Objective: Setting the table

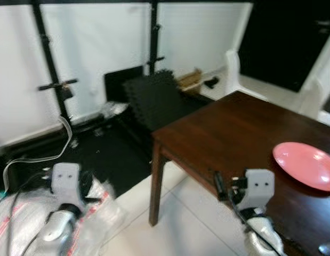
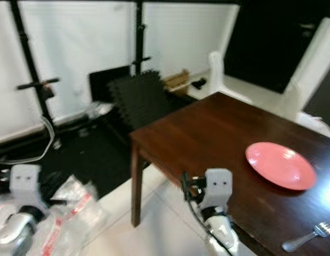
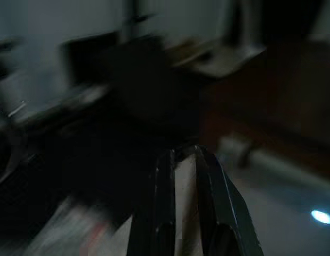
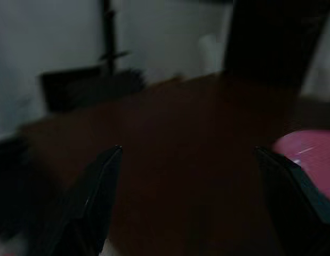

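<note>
A pink plate (image 2: 280, 165) lies on the dark wooden surface (image 2: 218, 136), toward its right side. The right eye view adds a fork (image 2: 308, 236) at the near edge, in front of the plate and apart from it. The right claw (image 4: 188, 200) hovers over the near edge, its 2 fingers spread wide, empty. The left claw (image 3: 188, 205) hangs over plastic bags (image 1: 95, 213) on the floor, fingers nearly together, holding nothing.

Pink plate (image 2: 281, 165) flat on dark wood table (image 2: 207, 133), empty, upright. Silver fork (image 2: 308, 237) near table's front edge, apart from plate.
</note>
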